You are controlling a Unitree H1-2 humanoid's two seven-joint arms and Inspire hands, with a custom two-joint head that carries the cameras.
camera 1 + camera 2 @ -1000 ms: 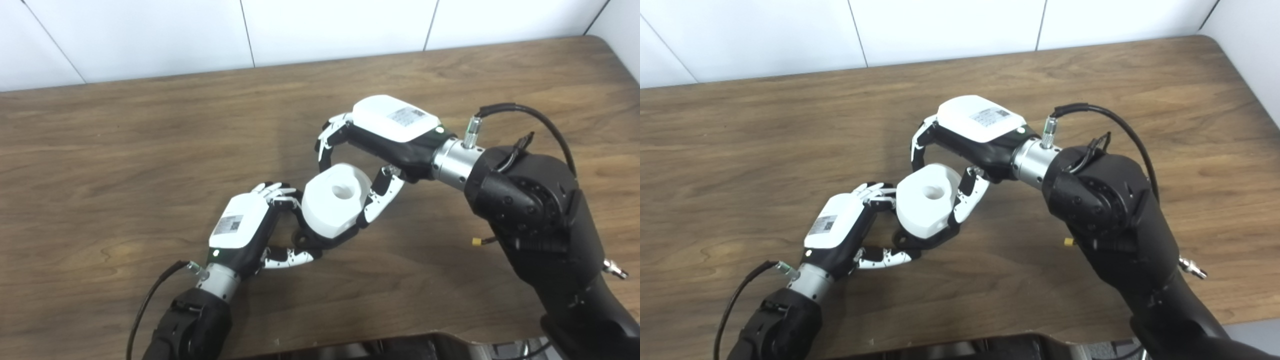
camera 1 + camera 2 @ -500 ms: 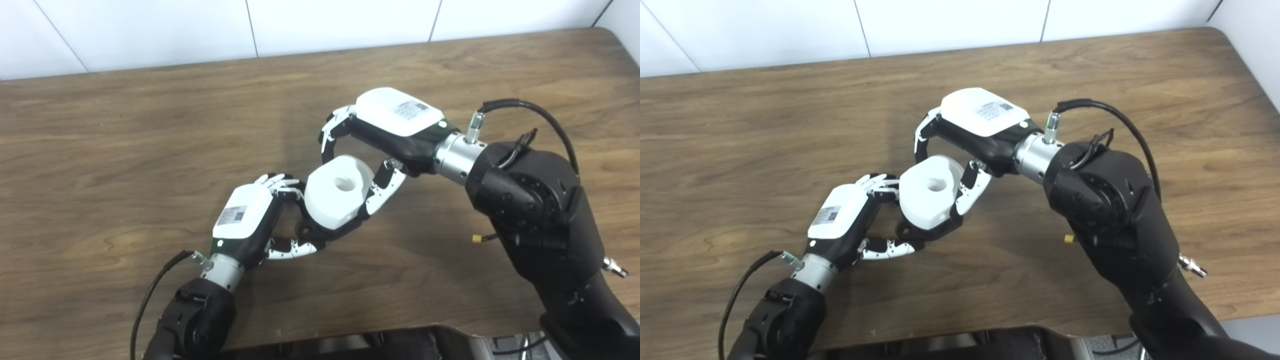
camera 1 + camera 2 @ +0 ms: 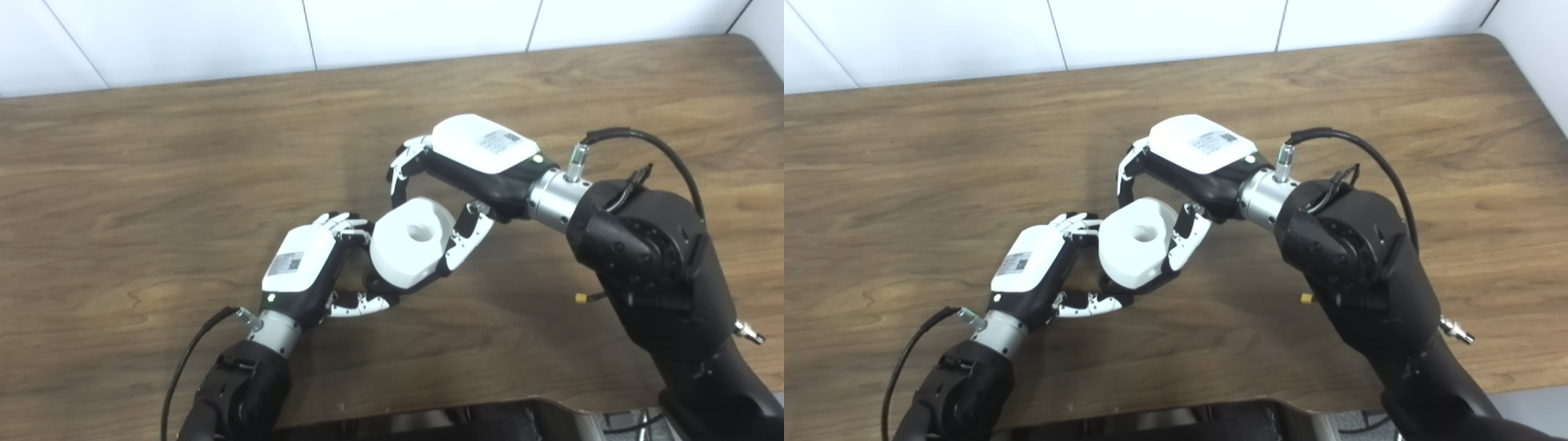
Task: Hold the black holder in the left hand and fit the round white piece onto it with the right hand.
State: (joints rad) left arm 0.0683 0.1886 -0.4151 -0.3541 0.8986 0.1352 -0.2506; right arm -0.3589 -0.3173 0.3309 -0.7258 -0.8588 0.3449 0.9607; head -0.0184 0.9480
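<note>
The right hand (image 3: 456, 177) curls over the white piece (image 3: 409, 241), fingers (image 3: 401, 177) on its far edge and thumb (image 3: 462, 242) against its near right side, pinching it between them. The piece sits tilted, its round hole facing up, above the middle of the bench (image 3: 122, 184). The left hand (image 3: 312, 269) is closed on the holder (image 3: 392, 285), of which only a dark rim shows under the piece's lower edge; its fingers (image 3: 343, 223) touch the piece's left side and its thumb (image 3: 361, 303) reaches beneath the holder. The piece rests against the holder; whether it is fully seated cannot be told.
</note>
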